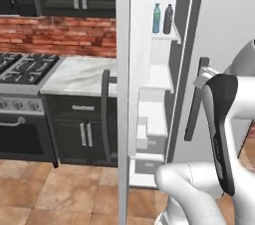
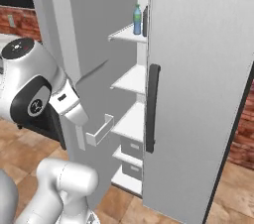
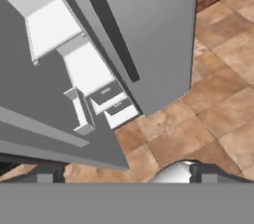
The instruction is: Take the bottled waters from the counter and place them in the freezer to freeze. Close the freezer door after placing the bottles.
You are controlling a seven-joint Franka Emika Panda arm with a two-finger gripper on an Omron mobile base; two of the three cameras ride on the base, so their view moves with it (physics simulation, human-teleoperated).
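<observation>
Grey marble makes the counter [image 1: 79,75] on the left, and it sits on black cabinets [image 1: 82,132] beside the black stove [image 1: 22,72]. Next, going right, we see the freezer door [image 1: 123,94] standing open, with its dark handle [image 1: 105,114] facing the counter. Past the door is the freezer [image 1: 154,114] with its white shelves and drawers. Our two water bottles are up on a high shelf [image 1: 167,36] inside it. The blue bottle [image 1: 156,18] with the green cap stands on the left, and the dark bottle [image 1: 168,19] stands just beside it on the right. Both are upright. In the right base view we see the blue bottle [image 2: 137,20] again on that top shelf, with the dark bottle [image 2: 145,21] half hidden behind the wide grey door [image 2: 198,94].

In the hand view, our gripper [image 3: 124,173] looks down at the brown floor tiles [image 3: 218,99] and the low drawers [image 3: 111,101]. Its two finger tips stand far apart. We hold nothing and touch nothing. The bottles are high above the gripper and well away from it.
</observation>
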